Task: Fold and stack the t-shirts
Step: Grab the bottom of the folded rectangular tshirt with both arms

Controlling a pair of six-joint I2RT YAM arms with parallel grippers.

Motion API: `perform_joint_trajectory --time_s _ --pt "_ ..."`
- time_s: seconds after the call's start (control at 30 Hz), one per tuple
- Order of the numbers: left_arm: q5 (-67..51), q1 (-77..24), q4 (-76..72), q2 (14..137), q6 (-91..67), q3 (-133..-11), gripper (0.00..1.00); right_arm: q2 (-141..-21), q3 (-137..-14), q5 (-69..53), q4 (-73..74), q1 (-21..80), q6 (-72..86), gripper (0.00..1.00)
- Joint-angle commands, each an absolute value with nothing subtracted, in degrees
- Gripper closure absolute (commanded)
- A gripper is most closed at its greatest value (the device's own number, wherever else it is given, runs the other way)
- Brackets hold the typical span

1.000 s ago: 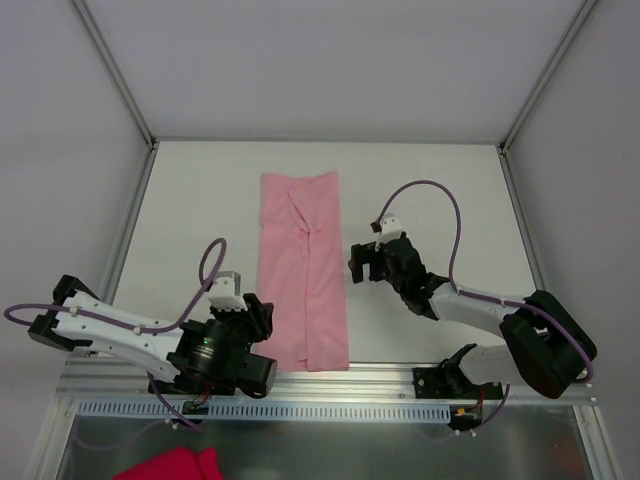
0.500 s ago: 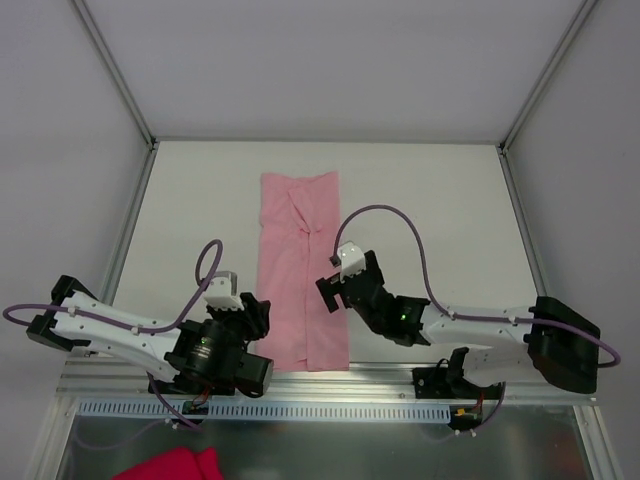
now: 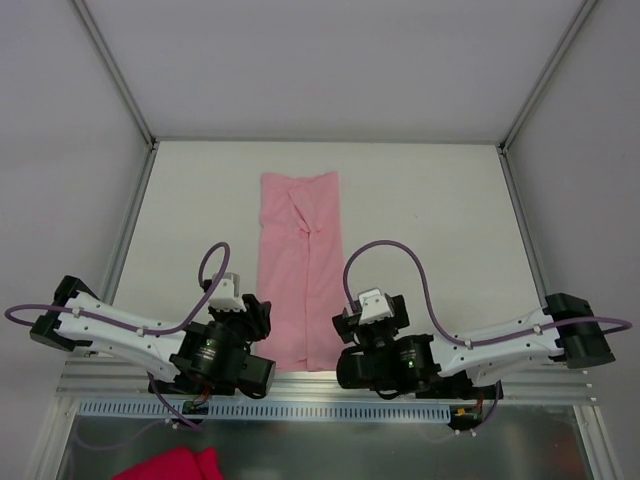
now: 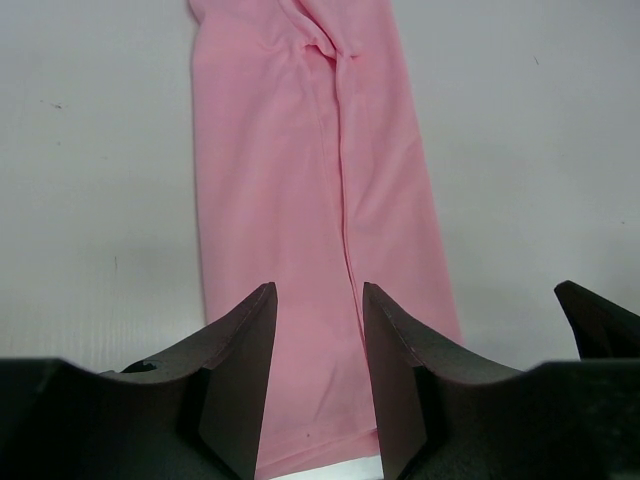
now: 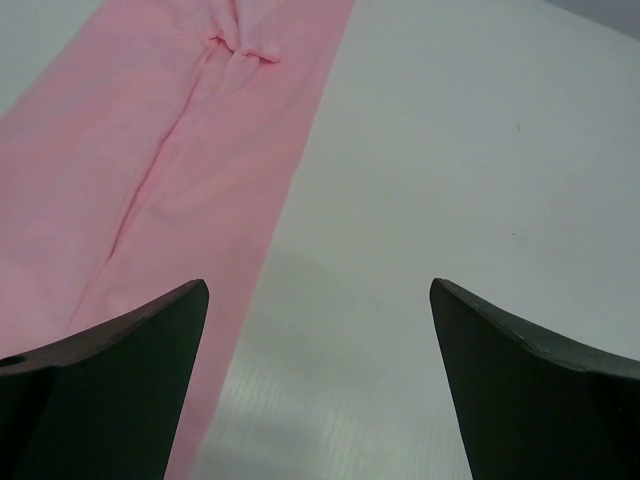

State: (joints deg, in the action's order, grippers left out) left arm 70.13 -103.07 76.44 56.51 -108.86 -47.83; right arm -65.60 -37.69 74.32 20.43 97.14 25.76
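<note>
A pale pink t-shirt [image 3: 300,260] lies flat on the white table, folded into a long narrow strip that runs from the far middle to the near edge. My left gripper [image 3: 250,312] hovers at the strip's near-left corner. Its jaws stand partly apart with nothing between them, and the t-shirt [image 4: 310,180] shows through the gap of the left gripper [image 4: 318,290]. My right gripper [image 3: 368,322] sits by the near-right corner, wide open and empty. In the right wrist view the right gripper [image 5: 318,285] frames bare table, with the t-shirt [image 5: 180,150] under its left finger.
A metal rail [image 3: 300,380] borders the table's near edge between the arm bases. A deep magenta cloth [image 3: 170,465] lies below that edge at the lower left. Upright frame posts [image 3: 125,230] and white walls enclose the table.
The right arm has swung back from beside the shirt's middle to its near-right corner, close to the rail. The left arm has hardly moved.
</note>
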Motion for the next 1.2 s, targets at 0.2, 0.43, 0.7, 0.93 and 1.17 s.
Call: perform_joint_trajectory --time_s 0.2,0.43,0.7,0.93,1.17 --pt "72.7 -103.1 86.6 57.0 -111.9 -47.0 0.59 -91.7 -57.8 85.7 94.8 103.4 102.1 0.0" --pt "72.2 -103.0 86.6 57.9 -112.9 -46.7 0.59 -86.7 -55.4 85.4 94.7 106.3 105.1 0.0" --pt "73.6 -103.1 86.6 59.9 -113.5 -47.7 0.57 -66.0 -42.3 80.9 53.5 102.3 60.5 0.0" --pt "73.7 -103.0 86.7 61.3 -113.1 -48.5 0.55 -48.1 -20.8 59.7 -1.6 87.2 16.4 0.0" --pt "72.3 -103.0 86.7 61.4 -118.6 -44.6 0.56 -55.5 -25.3 63.4 3.9 89.0 20.1 0.0"
